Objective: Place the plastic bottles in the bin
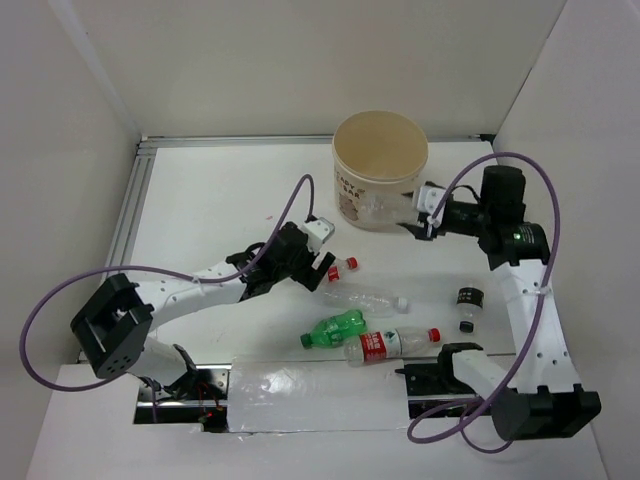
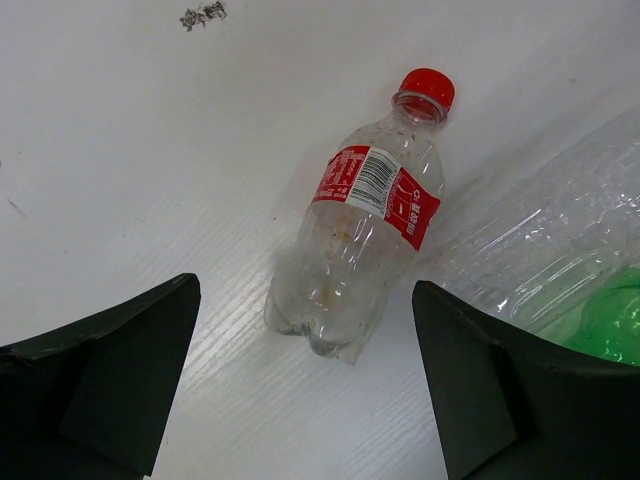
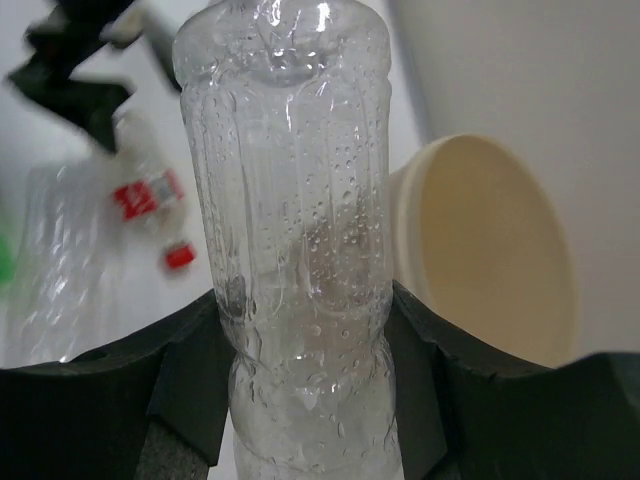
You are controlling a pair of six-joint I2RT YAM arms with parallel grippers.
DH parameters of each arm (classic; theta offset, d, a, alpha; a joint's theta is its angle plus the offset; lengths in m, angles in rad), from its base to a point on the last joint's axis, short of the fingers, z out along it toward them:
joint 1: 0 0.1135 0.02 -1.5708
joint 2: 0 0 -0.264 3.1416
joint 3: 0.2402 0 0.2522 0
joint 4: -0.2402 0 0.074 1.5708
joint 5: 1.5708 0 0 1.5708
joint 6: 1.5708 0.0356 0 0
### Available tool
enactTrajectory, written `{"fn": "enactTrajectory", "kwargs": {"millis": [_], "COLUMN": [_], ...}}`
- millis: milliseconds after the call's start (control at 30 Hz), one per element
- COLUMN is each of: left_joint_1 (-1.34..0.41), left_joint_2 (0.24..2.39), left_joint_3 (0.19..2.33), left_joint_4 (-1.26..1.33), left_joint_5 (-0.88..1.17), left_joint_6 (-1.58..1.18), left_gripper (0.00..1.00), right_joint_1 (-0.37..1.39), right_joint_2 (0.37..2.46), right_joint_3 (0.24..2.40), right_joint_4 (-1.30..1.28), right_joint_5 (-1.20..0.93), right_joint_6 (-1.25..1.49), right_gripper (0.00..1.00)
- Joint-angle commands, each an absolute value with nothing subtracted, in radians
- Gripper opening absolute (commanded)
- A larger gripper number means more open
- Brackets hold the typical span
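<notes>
Left fingers [image 2: 110, 380] spread wide, gripping nothing. A small clear plastic bottle with red cap and red-white label [image 2: 360, 230] lies on the white tabletop [image 2: 150, 150] between them, clear of both. Past the right-hand finger: crushed clear bottle [image 2: 560, 230], green bottle [image 2: 610, 320]. Right fingers [image 3: 190, 400] clamped on a clear ribbed plastic bottle [image 3: 290, 200] that projects beyond the fingertips. Round beige paper bin [image 3: 480, 250] is just beyond these fingers.

Clear plastic bottle [image 3: 290, 200], glossy and beaded with droplets, pinched by matt black fingers [image 3: 190, 390]; paper bin [image 3: 480, 250] looks smooth, dull beige.
</notes>
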State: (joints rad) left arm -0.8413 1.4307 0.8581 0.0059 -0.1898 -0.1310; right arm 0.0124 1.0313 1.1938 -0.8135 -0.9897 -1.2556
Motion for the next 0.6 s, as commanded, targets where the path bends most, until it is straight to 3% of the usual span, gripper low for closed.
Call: {"fn": "enactTrajectory", "kwargs": {"millis": [0, 200, 333, 400, 433, 500, 567], "left_joint_1": [-0.844, -0.844, -0.844, -0.844, -0.844, -0.844, -0.844], "left_joint_2": [1.457, 1.5, 1.519, 1.531, 1.531, 1.56, 1.569], "left_joint_3": [0.897, 0.888, 0.879, 0.879, 0.879, 0.879, 0.879], "left_joint_4": [0.06, 0.097, 0.118, 0.127, 0.139, 0.15, 0.161], "left_joint_5": [-0.163, -0.153, -0.144, -0.144, -0.153, -0.153, -0.153], "left_joint_6": [-0.077, -0.086, -0.086, -0.086, -0.086, -0.086, -0.077], "left_gripper": [1.0, 1.0, 1.0, 1.0, 1.0, 0.99, 0.97], "right_joint_1": [0.017, 0.075, 0.1, 0.1, 0.1, 0.1, 0.089], "right_joint_2": [1.022, 1.299, 1.483, 1.598, 1.629, 1.676, 1.689], "right_joint_3": [1.22, 1.422, 1.596, 1.67, 1.724, 1.759, 1.769], "right_joint_4": [-0.323, -0.062, -0.09, -0.176, -0.199, -0.251, -0.252], "right_joint_5": [-1.037, -0.94, -0.91, -0.936, -0.952, -0.963, -0.972], "right_joint_6": [-0.792, -0.643, -0.643, -0.643, -0.643, -0.643, -0.612], "right_gripper": [0.36, 0.38, 0.44, 0.56, 0.76, 1.0, 1.0]}}
